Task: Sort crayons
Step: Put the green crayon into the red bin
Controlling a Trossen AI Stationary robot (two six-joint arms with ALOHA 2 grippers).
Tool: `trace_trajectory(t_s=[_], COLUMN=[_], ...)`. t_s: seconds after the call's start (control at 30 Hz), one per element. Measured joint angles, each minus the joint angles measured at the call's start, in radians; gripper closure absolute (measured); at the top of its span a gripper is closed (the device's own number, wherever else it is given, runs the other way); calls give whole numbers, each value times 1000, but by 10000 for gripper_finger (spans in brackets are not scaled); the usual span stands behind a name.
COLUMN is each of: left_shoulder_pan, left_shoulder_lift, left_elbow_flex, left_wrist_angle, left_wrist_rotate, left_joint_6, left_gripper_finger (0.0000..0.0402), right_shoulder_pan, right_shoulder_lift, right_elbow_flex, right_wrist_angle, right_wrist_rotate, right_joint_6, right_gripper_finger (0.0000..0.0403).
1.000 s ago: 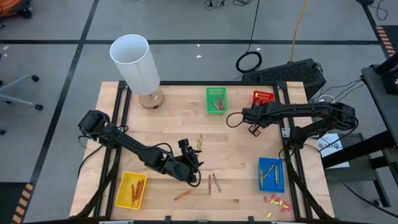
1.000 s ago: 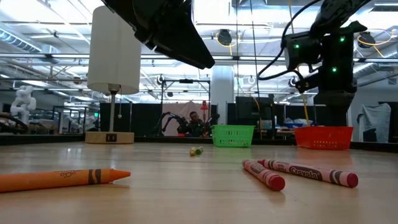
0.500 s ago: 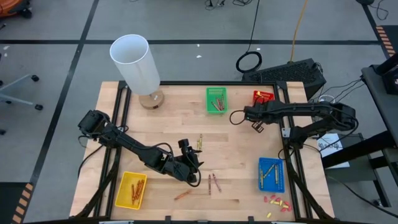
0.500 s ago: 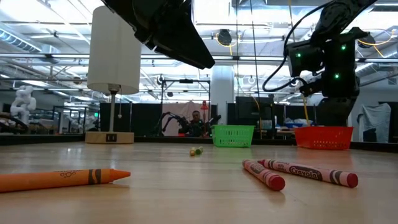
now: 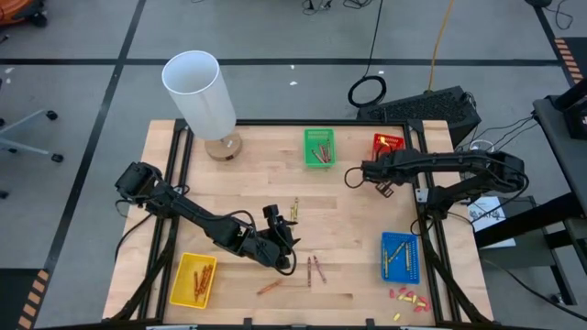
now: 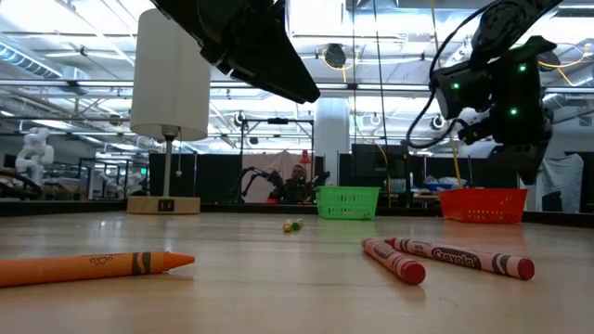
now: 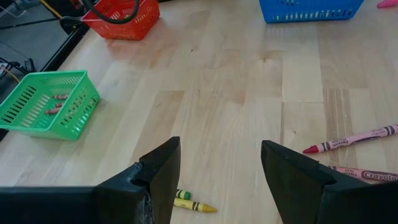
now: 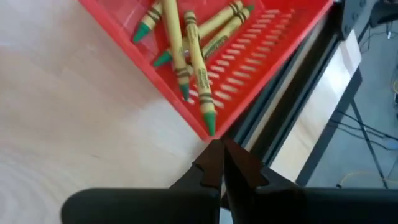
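Observation:
Loose crayons lie flat on the wooden table: two red ones [image 5: 314, 269], an orange one [image 5: 269, 288] and an olive-yellow pair [image 5: 294, 211]. My left gripper [image 5: 282, 246] hovers over the table's middle, open and empty. In the left wrist view [image 7: 214, 180] the olive-yellow pair [image 7: 189, 200] lies between its fingers and the red crayons [image 7: 351, 140] lie off to one side. My right gripper [image 5: 381, 189] is shut just beside the red basket [image 5: 388, 143]. In its wrist view [image 8: 219, 155] its tips stand at the corner of the red basket [image 8: 261, 56], which holds several olive-yellow crayons [image 8: 186, 56]. Nothing shows between its fingers.
A green basket [image 5: 319, 147] holding crayons stands at the far middle. A blue basket [image 5: 398, 256] is near right and a yellow basket [image 5: 193, 280] with crayons is near left. A white lamp [image 5: 204, 101] stands far left. Small red and yellow bits [image 5: 408, 297] lie at the near right corner.
My right gripper has gone toward the table's right edge, closer to the red basket, with its fingers shut. My left arm and the loose crayons have kept still.

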Motion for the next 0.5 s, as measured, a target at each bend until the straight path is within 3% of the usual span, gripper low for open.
trace_trajectory(t_s=[0.3,0.5], left_shoulder_pan=[0,0], left_shoulder_lift=[0,0], left_elbow_flex=[0,0], left_wrist_angle=[1,2], left_wrist_rotate=[0,0], left_joint_6=[0,0], left_gripper_finger=[179,179], right_shoulder_pan=[-1,-18], right_shoulder_lift=[0,0], right_elbow_flex=[0,0], right_wrist_angle=[44,65], right_wrist_rotate=[-21,28], right_joint_6=[-16,-46], right_gripper_finger=[403,403])
